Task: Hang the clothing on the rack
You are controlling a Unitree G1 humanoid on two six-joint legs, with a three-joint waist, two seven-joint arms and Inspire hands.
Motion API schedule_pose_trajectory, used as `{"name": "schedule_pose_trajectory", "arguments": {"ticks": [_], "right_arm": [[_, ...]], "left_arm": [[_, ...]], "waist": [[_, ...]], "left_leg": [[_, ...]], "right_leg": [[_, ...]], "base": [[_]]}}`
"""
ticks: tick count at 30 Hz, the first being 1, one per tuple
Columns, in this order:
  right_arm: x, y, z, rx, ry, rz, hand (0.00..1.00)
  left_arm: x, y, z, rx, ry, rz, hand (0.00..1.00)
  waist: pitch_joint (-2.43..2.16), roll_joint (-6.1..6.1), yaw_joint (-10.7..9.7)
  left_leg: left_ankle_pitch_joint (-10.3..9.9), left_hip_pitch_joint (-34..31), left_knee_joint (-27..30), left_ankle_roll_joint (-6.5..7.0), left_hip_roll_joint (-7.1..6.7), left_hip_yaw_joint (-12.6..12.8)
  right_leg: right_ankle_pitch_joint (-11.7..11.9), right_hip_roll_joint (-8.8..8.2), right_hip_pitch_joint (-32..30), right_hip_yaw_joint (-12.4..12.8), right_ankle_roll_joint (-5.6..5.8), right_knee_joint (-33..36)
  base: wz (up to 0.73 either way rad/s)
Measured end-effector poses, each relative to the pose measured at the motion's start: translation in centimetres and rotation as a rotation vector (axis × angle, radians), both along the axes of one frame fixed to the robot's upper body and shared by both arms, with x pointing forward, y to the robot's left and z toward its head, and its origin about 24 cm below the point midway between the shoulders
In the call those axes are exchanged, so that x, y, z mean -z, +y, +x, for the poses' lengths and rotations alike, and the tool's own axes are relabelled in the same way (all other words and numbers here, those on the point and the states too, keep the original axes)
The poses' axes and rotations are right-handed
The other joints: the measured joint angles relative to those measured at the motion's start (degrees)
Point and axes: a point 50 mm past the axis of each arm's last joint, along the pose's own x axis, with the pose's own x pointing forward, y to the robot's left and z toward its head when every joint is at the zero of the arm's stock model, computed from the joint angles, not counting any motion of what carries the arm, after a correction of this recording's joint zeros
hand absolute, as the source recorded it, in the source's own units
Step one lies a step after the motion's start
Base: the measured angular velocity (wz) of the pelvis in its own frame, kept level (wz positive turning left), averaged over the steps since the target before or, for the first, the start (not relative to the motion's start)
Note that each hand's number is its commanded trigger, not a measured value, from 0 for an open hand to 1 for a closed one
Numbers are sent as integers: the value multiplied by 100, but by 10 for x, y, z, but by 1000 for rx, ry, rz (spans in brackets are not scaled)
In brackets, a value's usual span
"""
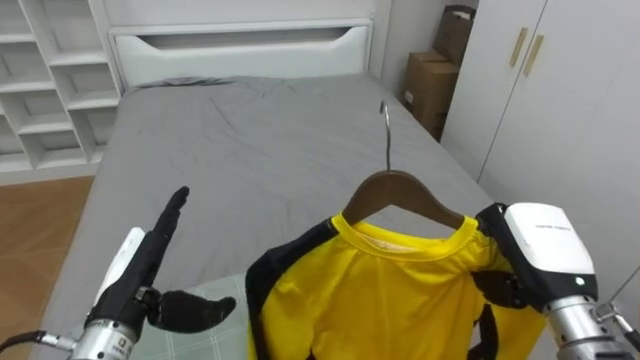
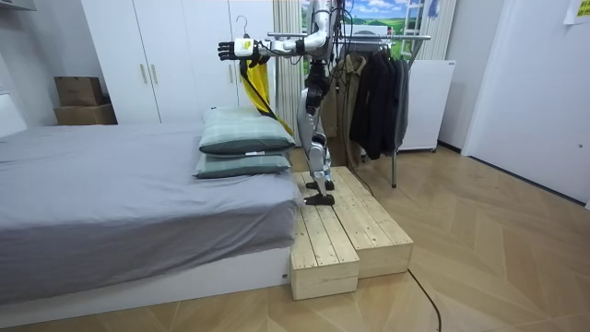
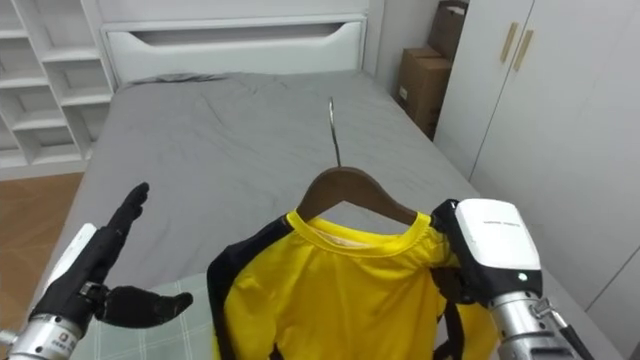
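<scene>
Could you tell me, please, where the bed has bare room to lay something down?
The grey bed is bare from the headboard down to the hanger. Nearer the robot it is crowded: yellow shirt, left robot hand, pillows below.

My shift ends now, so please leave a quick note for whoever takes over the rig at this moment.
Left hand: open, held out over the bed, holding nothing.
Right hand: shut on one end of the wooden hanger, holding it up.
Done: the yellow shirt is on the hanger.
Left: hang it on the clothes rack, which stands behind the robot in the room view.
</scene>
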Motion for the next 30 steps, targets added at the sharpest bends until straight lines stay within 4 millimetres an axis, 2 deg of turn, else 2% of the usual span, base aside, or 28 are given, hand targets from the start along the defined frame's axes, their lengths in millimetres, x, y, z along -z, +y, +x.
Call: {"name": "schedule_pose_trajectory", "arguments": {"ticks": [5,8,19,22,24,30], "right_arm": [[2,-2,-1,11,-12,3,100],[4,-4,-2,19,-6,1,100],[0,-8,-1,34,-35,7,100],[-3,-10,-1,41,-50,8,100],[-6,-9,-2,35,-71,10,100],[-11,-9,-3,39,-108,7,100]], "left_arm": [[4,3,-1,-21,13,2,0],[4,3,-1,-29,9,-2,0],[4,4,-1,-34,8,-12,0],[6,5,-4,-40,18,-12,0],[13,8,-12,-56,48,-12,0],[34,18,-27,-100,147,-11,0]], "waist": [[33,-53,10],[36,-51,8],[23,-18,-1],[0,17,2],[-23,55,-62],[-22,52,-173]], "left_leg": [[0,-2,-2,0,-1,0],[-1,-2,-8,0,-5,0],[-1,-8,-41,-1,-1,8],[-1,-4,-44,-1,-1,10],[0,3,-47,-1,-2,8],[7,61,-71,-11,-2,23]], "right_leg": [[-4,4,-5,2,-3,1],[-4,2,-6,-4,-2,1],[-7,0,-3,-3,2,6],[-7,-1,3,-4,3,8],[-7,-2,4,-5,3,5],[-24,1,12,25,-2,9]], "base": [[0],[0],[0],[0],[0],[-2]]}}
